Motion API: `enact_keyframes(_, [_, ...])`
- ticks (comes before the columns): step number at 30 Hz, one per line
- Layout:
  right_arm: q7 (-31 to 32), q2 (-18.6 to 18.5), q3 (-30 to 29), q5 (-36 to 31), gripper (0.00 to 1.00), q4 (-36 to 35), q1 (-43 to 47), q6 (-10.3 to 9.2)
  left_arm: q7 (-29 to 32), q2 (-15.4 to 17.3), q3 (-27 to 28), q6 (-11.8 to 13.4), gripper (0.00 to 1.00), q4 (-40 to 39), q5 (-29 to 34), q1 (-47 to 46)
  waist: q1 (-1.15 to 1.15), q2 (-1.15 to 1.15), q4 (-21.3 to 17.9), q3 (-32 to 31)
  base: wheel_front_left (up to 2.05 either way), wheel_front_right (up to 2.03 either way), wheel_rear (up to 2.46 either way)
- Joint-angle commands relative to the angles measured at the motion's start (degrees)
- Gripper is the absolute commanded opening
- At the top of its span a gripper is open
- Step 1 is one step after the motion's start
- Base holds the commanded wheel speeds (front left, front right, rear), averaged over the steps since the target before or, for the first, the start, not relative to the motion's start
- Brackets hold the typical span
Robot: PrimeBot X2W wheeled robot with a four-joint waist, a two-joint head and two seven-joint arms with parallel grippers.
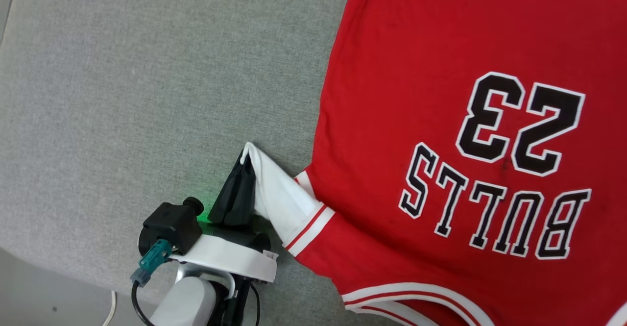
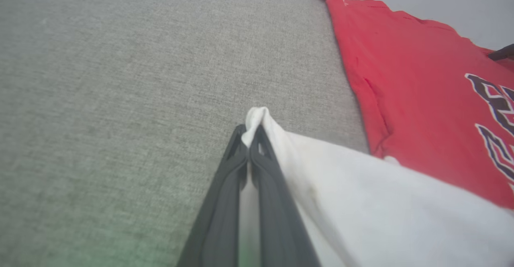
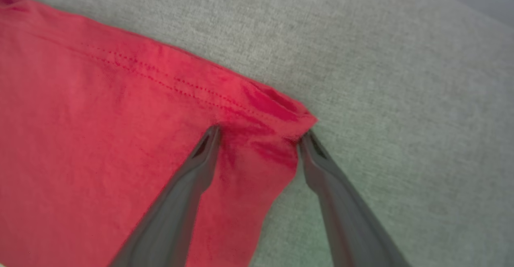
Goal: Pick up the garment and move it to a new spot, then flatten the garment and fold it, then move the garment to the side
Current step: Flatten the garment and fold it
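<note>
**Left claw clenched on a sleeve; right claw released over a hem corner**

Left claw (image 1: 244, 155) lies nearest in the head view, at lower centre-left, with its pale forearm and black wrist camera (image 1: 169, 223) below it. Its two dark fingers (image 2: 225, 186) are pressed together on the tip of the white sleeve (image 1: 279, 198), which is drawn out leftward into a taut, raised cone away from the body of the shirt (image 1: 416, 95). A green glow shows at the base of the fingers.

The shirt lies spread on a grey fabric surface (image 1: 147, 95), filling the right half of the head view, its front up. Black, white-edged lettering (image 1: 490, 208) reading "BULLS" and "23" appears upside down from the head. Red-and-white striped trim marks the sleeve seam and the collar at the bottom edge.

Right claw (image 3: 261, 132) stands released, jaws wide, straddling a rumpled hem corner (image 3: 297, 116) of the red cloth: one tip rests on the cloth, the other sits at the corner's edge.

Floor (image 1: 29, 296) and a black cable (image 1: 136, 306) show at lower left.
</note>
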Motion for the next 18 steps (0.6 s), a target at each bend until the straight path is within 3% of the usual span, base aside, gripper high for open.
enact_keyframes(1, [0.31, -0.03, 1.27, -0.44, 1.00, 2.58, 2.89, -0.05, 0.13, -0.84, 0.62, -0.55, 0.00, 0.84, 0.89, -0.91, -0.01, 0.00, 1.02, 1.34, 0.00, 0.00, 0.00])
enact_keyframes(5, [1.24, -0.15, 2.72, 1.00, 1.00, 5.26, 6.39, -0.05, 0.15, -1.57, 1.53, -1.54, 0.00, 1.70, 1.73, -0.77, -0.01, 0.00, 1.01, 1.26, 0.00, 0.00, 0.00])
enact_keyframes(6, [0.61, -0.42, 2.81, 1.25, 0.36, 5.34, 6.57, -0.05, 0.15, -1.71, 1.85, -1.72, 0.00, 1.82, 2.05, -0.70, -0.01, 0.00, 0.93, 1.09, 0.00, 0.00, 0.00])
enact_keyframes(7, [0.61, -0.42, 2.81, 1.25, 0.36, 5.34, 6.57, -0.05, 0.15, -1.71, 1.85, -1.72, 0.00, 1.82, 2.05, -0.70, -0.01, 0.00, 0.93, 1.09, 0.00, 0.00, 0.00])
enact_keyframes(8, [0.30, -0.50, 2.81, 1.53, 0.00, 5.40, 6.48, -0.05, 0.14, -1.86, 2.14, -1.75, 0.00, 1.96, 2.29, -0.58, -0.01, 0.00, 0.82, 0.84, 0.00, 0.00, 0.00])
enact_keyframes(18, [-9.24, 0.70, 3.20, 5.61, 0.00, 2.53, 2.58, -0.04, 0.11, -1.96, 4.88, -2.78, 0.00, 3.01, 3.87, 2.33, -0.01, 0.00, -2.23, -5.01, 0.00, 0.00, 0.00])
